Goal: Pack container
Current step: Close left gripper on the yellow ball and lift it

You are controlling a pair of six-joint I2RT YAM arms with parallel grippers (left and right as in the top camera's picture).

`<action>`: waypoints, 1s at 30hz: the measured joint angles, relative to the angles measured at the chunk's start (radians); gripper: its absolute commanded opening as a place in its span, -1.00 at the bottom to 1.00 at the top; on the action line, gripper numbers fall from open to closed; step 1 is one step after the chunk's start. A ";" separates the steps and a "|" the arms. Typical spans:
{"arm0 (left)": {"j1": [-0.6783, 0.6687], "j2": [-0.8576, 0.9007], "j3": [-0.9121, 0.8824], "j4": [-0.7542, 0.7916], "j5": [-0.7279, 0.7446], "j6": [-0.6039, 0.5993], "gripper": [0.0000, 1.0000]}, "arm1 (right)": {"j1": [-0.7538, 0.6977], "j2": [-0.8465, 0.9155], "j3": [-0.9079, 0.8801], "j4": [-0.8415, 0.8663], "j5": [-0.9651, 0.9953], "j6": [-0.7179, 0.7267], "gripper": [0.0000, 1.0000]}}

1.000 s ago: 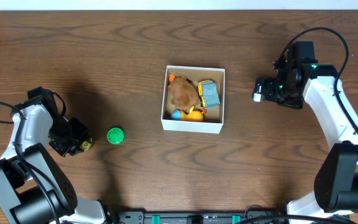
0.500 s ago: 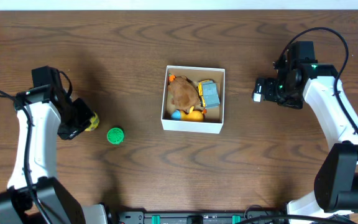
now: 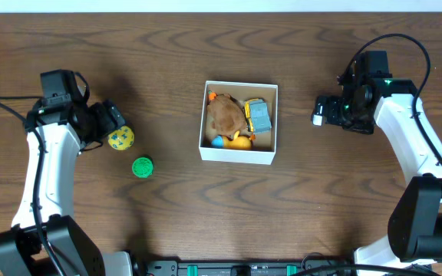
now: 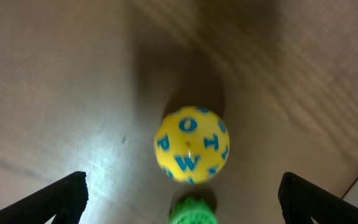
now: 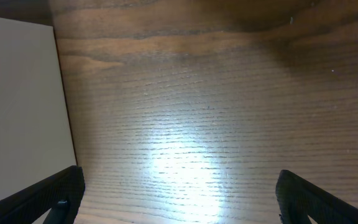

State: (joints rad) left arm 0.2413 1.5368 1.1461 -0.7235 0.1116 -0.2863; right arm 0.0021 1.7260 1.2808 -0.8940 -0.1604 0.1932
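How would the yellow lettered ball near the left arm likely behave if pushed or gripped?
The yellow ball is round, so a push would probably send it rolling across the smooth table, perhaps into the green toy beside it. Its curved surface may slip from off-centre jaws. It looks small, so probably light.

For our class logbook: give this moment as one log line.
left pincer: open, yellow ball ahead | right pincer: open, empty | container: part-filled

L gripper (image 3: pixel 113 121) jaws spread wide; R gripper (image 3: pixel 318 112) likewise.
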 measured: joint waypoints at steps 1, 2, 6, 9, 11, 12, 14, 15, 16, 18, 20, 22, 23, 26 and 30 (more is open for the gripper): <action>0.000 0.013 0.009 0.013 0.000 0.002 0.96 | 0.000 0.000 0.000 0.000 0.000 0.000 0.98; 0.000 0.027 0.016 0.022 0.000 0.003 0.96 | 0.000 0.000 0.000 0.000 -0.001 0.000 0.98; -0.001 0.121 0.027 0.028 -0.007 0.004 0.96 | 0.000 0.000 0.000 0.000 -0.005 0.000 0.99; -0.008 0.208 0.027 0.033 -0.007 0.005 0.96 | 0.000 0.000 0.000 0.000 -0.012 0.000 0.98; -0.015 0.240 0.027 0.061 0.005 0.005 0.96 | 0.000 0.000 0.000 0.000 -0.016 0.000 0.99; -0.021 0.247 0.030 0.075 0.012 0.005 0.96 | 0.000 0.000 0.000 0.000 -0.018 0.000 0.99; -0.030 0.254 0.037 0.093 0.016 0.006 0.96 | 0.000 0.000 0.000 0.000 -0.020 0.000 0.99; -0.034 0.260 0.037 0.103 0.016 0.006 0.96 | 0.000 0.000 0.000 0.000 -0.022 0.000 0.99; -0.036 0.267 0.038 0.111 0.017 0.005 0.96 | 0.000 0.000 0.000 0.000 -0.023 0.000 0.98; -0.040 0.285 0.039 0.130 0.023 0.005 0.96 | 0.000 0.000 0.000 0.000 -0.024 0.000 0.98; -0.046 0.299 0.045 0.139 0.029 0.005 0.96 | 0.000 0.000 0.000 0.000 -0.023 0.000 0.98; -0.055 0.307 0.047 0.150 0.033 0.005 0.96 | 0.000 0.000 0.000 0.000 -0.023 0.000 0.98; -0.061 0.310 0.047 0.155 0.035 0.005 0.96 | 0.000 0.000 0.000 0.000 -0.024 0.000 0.99; -0.082 0.317 0.047 0.175 0.036 0.006 0.96 | 0.000 0.000 0.000 0.000 -0.024 0.000 0.98; -0.103 0.330 0.045 0.185 0.019 0.006 0.96 | 0.000 0.000 0.000 0.000 -0.024 0.000 0.98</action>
State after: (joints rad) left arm 0.1387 1.8668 1.1915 -0.5385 0.1307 -0.2802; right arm 0.0021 1.7260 1.2808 -0.8936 -0.1841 0.1936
